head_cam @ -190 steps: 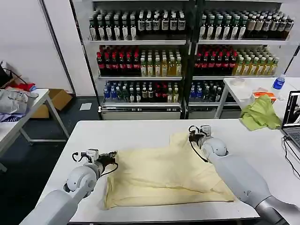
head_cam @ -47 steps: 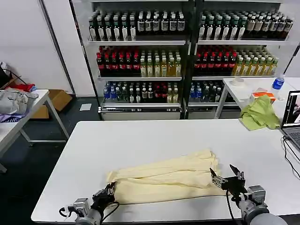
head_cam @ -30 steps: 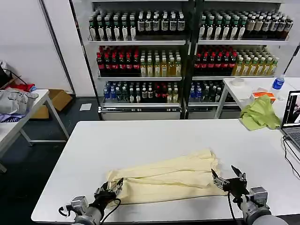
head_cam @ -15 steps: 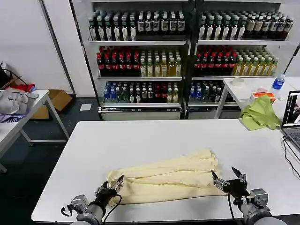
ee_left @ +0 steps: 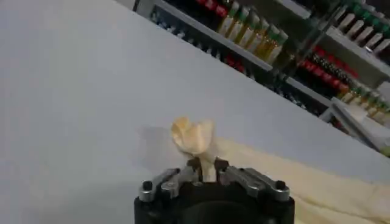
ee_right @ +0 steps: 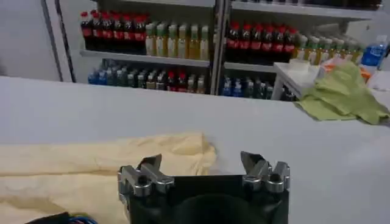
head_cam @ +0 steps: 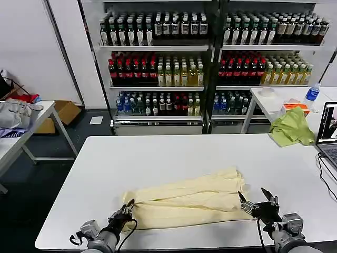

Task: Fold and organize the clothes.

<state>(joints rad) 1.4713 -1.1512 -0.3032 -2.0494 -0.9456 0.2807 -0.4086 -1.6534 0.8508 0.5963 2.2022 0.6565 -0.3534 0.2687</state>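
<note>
The pale cream-yellow T-shirt lies bunched into a long folded strip across the front half of the white table. My left gripper is at the strip's left end, shut on a small raised tuft of cloth that stands up just beyond its fingertips. My right gripper sits at the strip's right end with its fingers spread wide and nothing between them. In the right wrist view, the shirt's end lies just ahead of that gripper, toward its left finger.
A lime-green cloth lies on a side table at the right, beside a laptop at my table's right edge. A grey garment rests on another table at the left. Shelves of bottles stand behind.
The shirt, spread flat at first, has been drawn into a folded strip near the front edge. My left gripper opened about a second ago and has since shut on the left end. The right stays open.
</note>
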